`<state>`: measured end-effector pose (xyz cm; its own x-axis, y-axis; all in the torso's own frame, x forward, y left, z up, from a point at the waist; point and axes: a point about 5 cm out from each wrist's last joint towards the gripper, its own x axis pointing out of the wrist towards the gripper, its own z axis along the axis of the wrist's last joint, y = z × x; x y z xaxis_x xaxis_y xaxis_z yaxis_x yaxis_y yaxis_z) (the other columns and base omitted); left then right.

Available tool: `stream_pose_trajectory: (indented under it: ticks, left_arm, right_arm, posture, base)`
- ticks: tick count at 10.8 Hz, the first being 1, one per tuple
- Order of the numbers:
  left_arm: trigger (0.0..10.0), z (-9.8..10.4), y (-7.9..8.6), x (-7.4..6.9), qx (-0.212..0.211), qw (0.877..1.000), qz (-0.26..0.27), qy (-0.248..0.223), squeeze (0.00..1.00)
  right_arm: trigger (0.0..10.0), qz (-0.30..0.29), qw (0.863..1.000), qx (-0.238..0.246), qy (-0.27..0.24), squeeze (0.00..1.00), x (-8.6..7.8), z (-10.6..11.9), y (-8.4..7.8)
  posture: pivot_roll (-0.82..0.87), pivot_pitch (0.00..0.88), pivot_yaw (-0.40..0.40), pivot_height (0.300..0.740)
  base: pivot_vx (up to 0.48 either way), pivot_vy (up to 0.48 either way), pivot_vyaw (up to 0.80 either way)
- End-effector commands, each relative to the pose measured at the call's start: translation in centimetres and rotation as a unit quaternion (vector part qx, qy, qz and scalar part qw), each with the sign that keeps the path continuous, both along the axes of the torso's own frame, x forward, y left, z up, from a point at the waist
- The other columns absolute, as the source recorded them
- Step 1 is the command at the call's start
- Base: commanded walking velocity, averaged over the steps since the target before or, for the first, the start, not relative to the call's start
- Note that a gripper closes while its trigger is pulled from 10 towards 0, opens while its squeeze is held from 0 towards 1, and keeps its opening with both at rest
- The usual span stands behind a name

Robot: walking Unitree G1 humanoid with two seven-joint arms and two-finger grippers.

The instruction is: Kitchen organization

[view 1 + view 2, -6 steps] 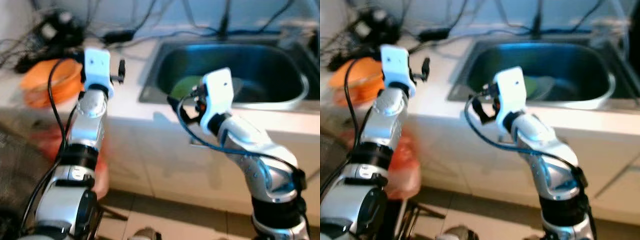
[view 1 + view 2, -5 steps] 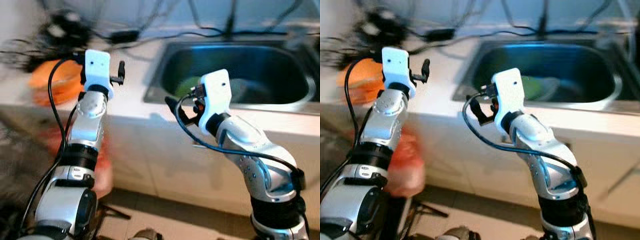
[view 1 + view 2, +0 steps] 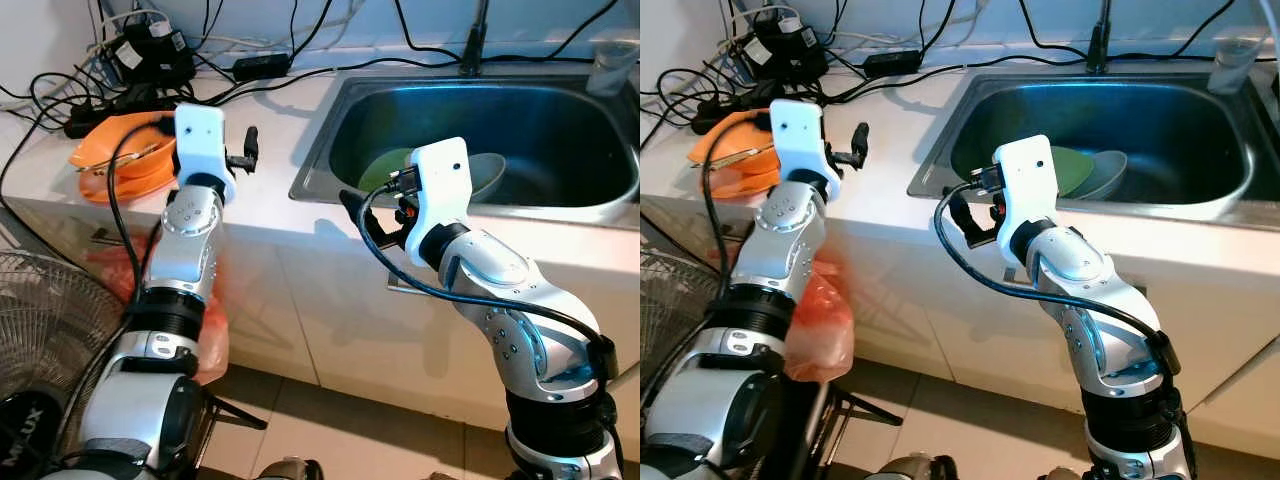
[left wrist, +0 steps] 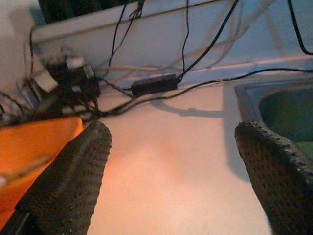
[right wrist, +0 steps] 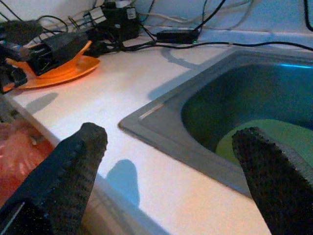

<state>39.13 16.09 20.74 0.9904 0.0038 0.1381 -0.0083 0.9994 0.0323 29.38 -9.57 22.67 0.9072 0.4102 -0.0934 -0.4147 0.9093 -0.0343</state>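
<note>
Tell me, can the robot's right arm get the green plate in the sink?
Probably yes. The right gripper is open at the sink's near corner, and the green plate lies just ahead in the basin with nothing between them, though the arm must reach over the rim and down.

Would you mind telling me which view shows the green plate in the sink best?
The right eye view: the green plate leans against a grey bowl in the sink, its left part hidden behind the right gripper. In the left eye view the right arm hides much of it, the right wrist view catches a large part, and the left wrist view a sliver.
</note>
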Motion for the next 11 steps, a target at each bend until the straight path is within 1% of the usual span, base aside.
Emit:
stream_pose_trajectory:
  ticks: [1, 2, 3, 4, 5, 7, 8, 9, 10, 11]
  left_arm:
    - [10.0, 0.1, 0.7, 0.2, -0.023, 1.0, 0.013, 0.001, 0.0]
    - [10.0, -1.0, 0.8, -0.1, -0.037, 0.999, 0.018, 0.012, 0.0]
    - [10.0, -1.7, 0.5, -0.5, -0.051, 0.999, 0.017, 0.01, 0.0]
    - [10.0, -2.2, 0.2, -0.9, -0.068, 0.997, 0.021, 0.007, 0.0]
    - [10.0, -2.8, -0.4, -1.4, -0.073, 0.997, 0.024, 0.006, 0.0]
    - [10.0, -2.8, -1.3, -1.5, -0.079, 0.997, 0.009, 0.002, 0.0]
    - [10.0, -3.1, -1.7, -1.5, -0.064, 0.998, -0.002, 0.006, 0.0]
    - [10.0, -2.9, -2.0, -1.4, -0.056, 0.998, -0.015, 0.004, 0.0]
    - [10.0, -2.8, -1.7, -1.3, -0.052, 0.999, -0.014, 0.002, 0.0]
    - [10.0, -2.7, -1.5, -1.2, -0.059, 0.998, -0.008, 0.008, 0.0]
  right_arm:
    - [10.0, -0.011, 1.0, 0.001, -0.013, 0.0, 0.2, 0.6, -0.3]
    - [10.0, -0.016, 1.0, -0.003, -0.008, 0.0, 0.1, 0.5, -0.7]
    - [10.0, -0.012, 1.0, -0.01, -0.001, 0.0, 0.1, 0.4, -1.0]
    - [10.0, -0.001, 1.0, -0.019, 0.004, 0.0, 0.0, 0.2, -1.0]
    - [10.0, 0.015, 1.0, -0.024, 0.005, 0.0, 0.0, 0.4, -0.7]
    - [10.0, 0.02, 0.999, -0.029, 0.005, 0.0, 0.6, 0.3, -0.7]
    - [10.0, 0.02, 0.999, -0.027, -0.001, 0.0, 1.0, 0.5, -0.3]
    - [10.0, 0.016, 1.0, -0.017, -0.005, 0.0, 1.3, 0.5, 0.0]
    - [10.0, 0.014, 1.0, -0.024, -0.006, 0.0, 1.5, 0.1, 0.4]
    - [10.0, 0.015, 1.0, -0.02, -0.01, 0.0, 1.6, 0.2, 0.8]
  posture:
    - [-0.02, 0.05, 0.125, 0.74]
    - [-0.03, 0.054, 0.097, 0.74]
    - [-0.04, 0.062, 0.058, 0.74]
    - [-0.04, 0.064, 0.028, 0.74]
    - [-0.03, 0.064, 0.006, 0.74]
    - [-0.01, 0.047, 0.004, 0.74]
    - [-0.02, 0.036, 0.016, 0.74]
    - [-0.02, 0.02, 0.026, 0.74]
    - [-0.02, 0.012, 0.028, 0.74]
    - [-0.01, 0.007, 0.034, 0.74]
  base:
    - [0.0, 0.0, 0.0]
    - [0.0, 0.0, 0.0]
    - [0.0, 0.0, 0.0]
    - [0.0, 0.0, 0.0]
    - [0.0, 0.0, 0.0]
    - [0.0, 0.0, 0.0]
    - [0.0, 0.0, 0.0]
    - [0.0, 0.0, 0.0]
    - [0.0, 0.0, 0.0]
    - [0.0, 0.0, 0.0]
